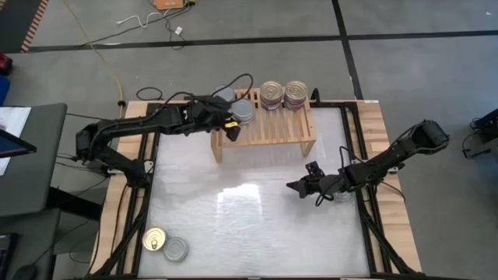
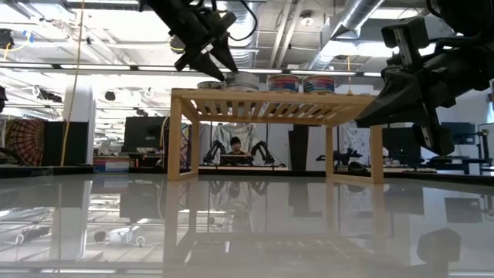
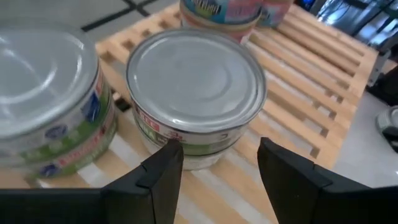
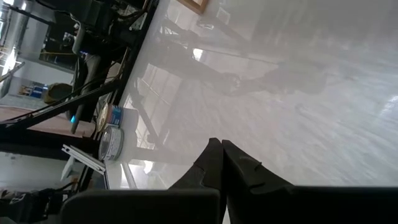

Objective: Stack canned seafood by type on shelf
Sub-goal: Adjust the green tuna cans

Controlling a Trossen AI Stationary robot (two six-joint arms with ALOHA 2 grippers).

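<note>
— Silver and gold: two round flat tins, one plain-topped (image 1: 177, 249), one with a pull-tab lid (image 1: 155, 239), lie at the near left corner of the white surface (image 1: 257, 225). Which arm is closer?

— Probably the left, though its tool (image 3: 214, 163) hangs over the light-wood slatted shelf (image 1: 272, 128), fingers parted, just short of a silver-topped tin (image 3: 196, 84). The right tool (image 1: 297, 187) hovers mid-surface, clenched on nothing.

— And farther back?

— Two striped stacks (image 1: 283, 94) on the shelf's far edge.
</note>
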